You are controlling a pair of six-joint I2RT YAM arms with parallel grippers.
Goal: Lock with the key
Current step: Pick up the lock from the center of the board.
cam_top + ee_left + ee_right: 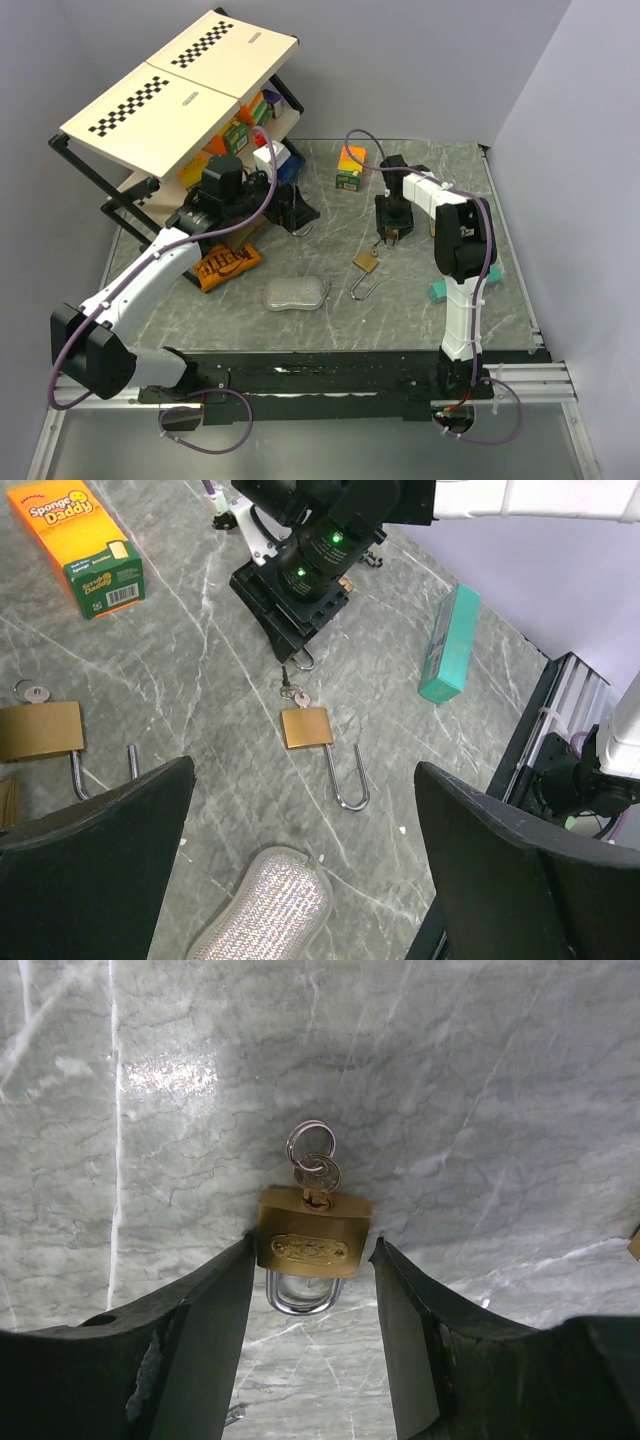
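Observation:
A small brass padlock (312,1245) with a short shut shackle lies between the fingers of my right gripper (312,1260). A key (318,1175) on a ring sits in its keyhole. The left finger (215,1300) touches the lock body and a gap shows at the right finger, so the jaws are open around it. A second brass padlock (365,262) (305,727) with a long open shackle lies just in front of that gripper (388,236). A third padlock (40,730) lies at the left. My left gripper (305,780) (298,215) hangs wide open above the table, holding nothing.
An orange and green sponge box (350,167) (85,545) stands at the back. A teal box (440,290) (450,645) lies by the right arm. A glittery silver sponge (296,293) and an orange snack bag (225,265) lie centre-left. A rack of boxes (180,90) fills the far left.

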